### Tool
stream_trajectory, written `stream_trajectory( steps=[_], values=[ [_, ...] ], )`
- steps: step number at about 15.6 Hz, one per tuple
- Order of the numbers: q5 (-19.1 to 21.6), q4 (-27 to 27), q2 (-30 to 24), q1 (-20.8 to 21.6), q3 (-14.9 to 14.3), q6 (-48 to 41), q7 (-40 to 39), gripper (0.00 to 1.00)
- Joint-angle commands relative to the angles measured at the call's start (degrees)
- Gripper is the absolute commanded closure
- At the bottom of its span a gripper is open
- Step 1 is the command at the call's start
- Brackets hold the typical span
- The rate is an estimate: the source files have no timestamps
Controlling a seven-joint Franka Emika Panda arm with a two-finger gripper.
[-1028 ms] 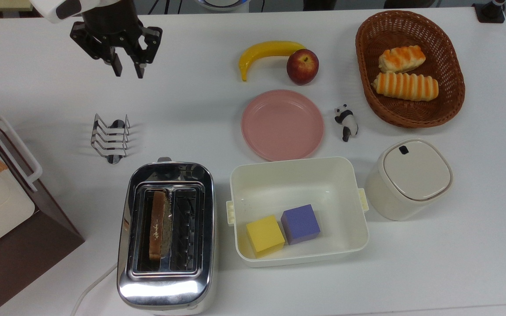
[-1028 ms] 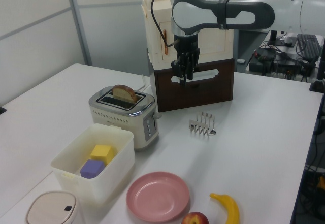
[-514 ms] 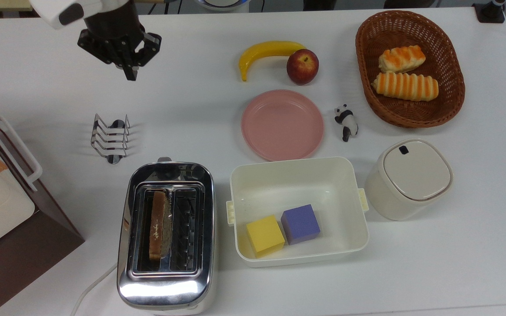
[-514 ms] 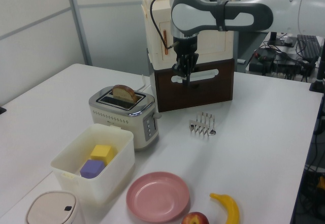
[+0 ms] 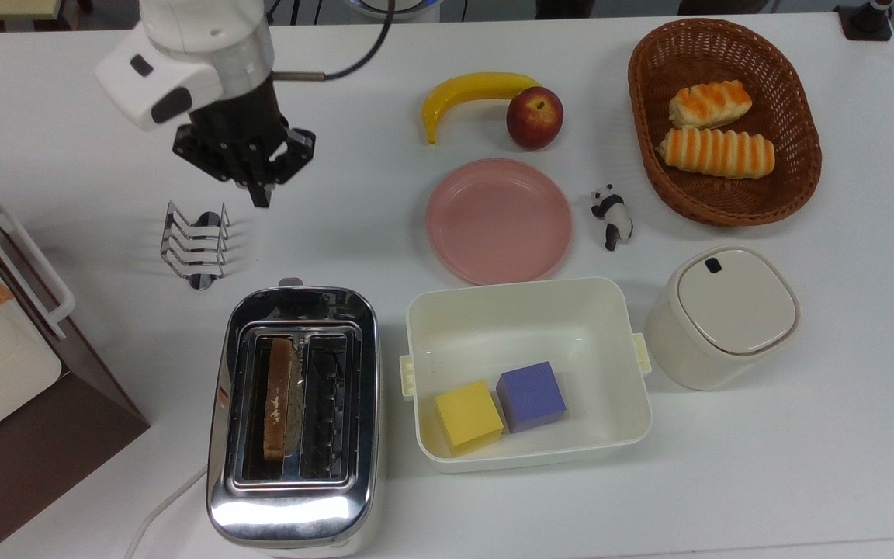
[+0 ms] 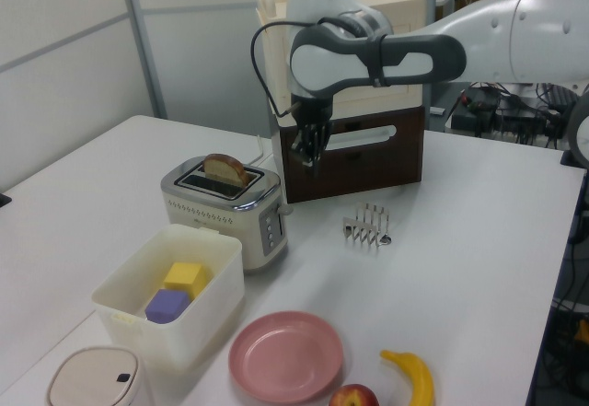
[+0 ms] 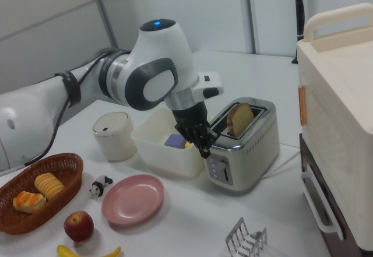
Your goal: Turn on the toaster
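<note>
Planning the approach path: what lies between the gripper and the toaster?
In the top view, bare table between the gripper and the toaster; the wire toast rack stands off to the top view's left.

Arm reaching in, claw pointing down

The claw (image 5: 261,194) hangs above the surface at the top view's upper left, its fingers (image 6: 301,155) pressed together, wrist roughly vertical, holding nothing.

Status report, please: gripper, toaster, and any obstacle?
Gripper shut, empty, hovering beside the toast rack. Toaster untouched, one bread slice standing high in its slot. Path to the toaster looks free.
</note>
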Motion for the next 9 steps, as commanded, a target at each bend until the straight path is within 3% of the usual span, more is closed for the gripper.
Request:
stream_trajectory(
  steps=[1,9],
  values=[
    [1.38,-1.10,1.84,0.48,-0.22,6.33,3.48,1.00],
    [1.91,-1.02,7.56,0.48,-0.22,11.17,3.49,1.00]
  ],
)
